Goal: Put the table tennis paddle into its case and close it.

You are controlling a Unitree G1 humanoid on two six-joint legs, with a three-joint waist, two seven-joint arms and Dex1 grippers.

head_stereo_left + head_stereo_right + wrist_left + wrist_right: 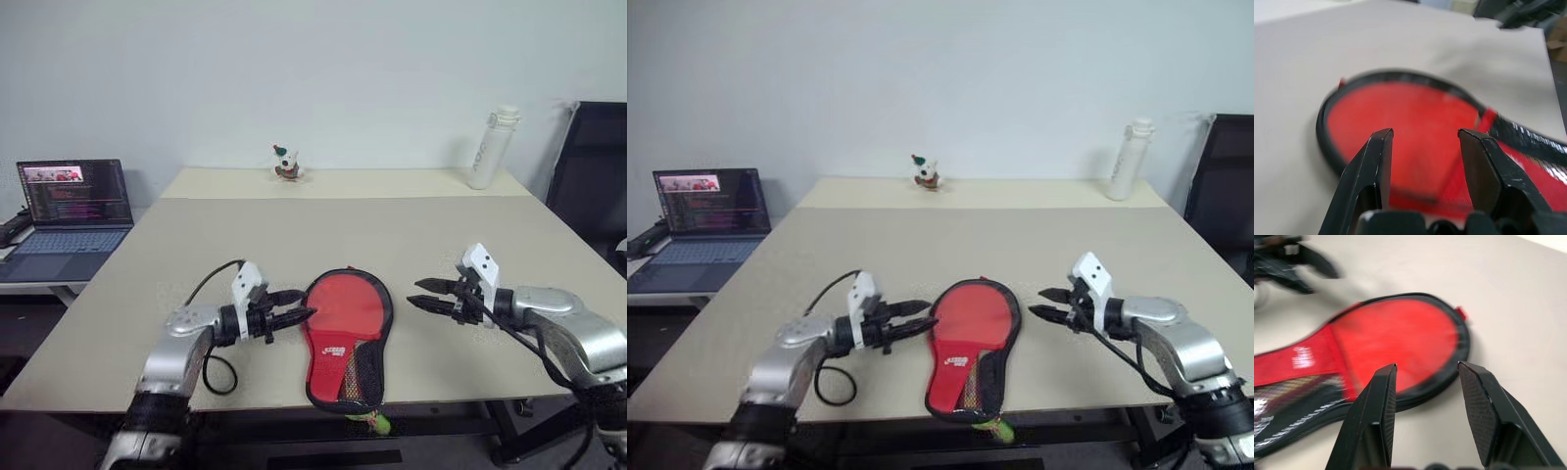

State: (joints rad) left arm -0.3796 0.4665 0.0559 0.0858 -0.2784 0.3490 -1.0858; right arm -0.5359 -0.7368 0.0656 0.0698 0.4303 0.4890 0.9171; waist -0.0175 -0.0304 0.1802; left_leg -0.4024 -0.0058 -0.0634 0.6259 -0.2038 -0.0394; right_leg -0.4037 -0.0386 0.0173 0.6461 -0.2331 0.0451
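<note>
2 grippers flank the case point(345, 338), which lies flat on the table point(411, 235) near its front edge, red face up with the white logo and mesh pocket toward the robot. Its long axis runs from the round end, farther out on the table, back to the narrow handle end, which just overhangs the front edge. The table tennis paddle cannot be made out apart from the case; whether it already sits inside cannot be told from these views.

The left gripper point(294, 315) points across toward the case's round end, its fingers apart and empty, the tips just beside or perhaps touching the black zipped rim; contact cannot be confirmed. The right gripper point(423, 295) also stands with fingers apart and holds nothing, aimed at the same round end from the opposite side but clearly apart from it, with bare table between.

So the left arm is the nearer of the 2. The case lies crosswise to both grippers' line of approach, each meeting its curved side rim rather than its ends. Judging from this, any next grasp of the rim or zip falls most readily to the left gripper.
</note>
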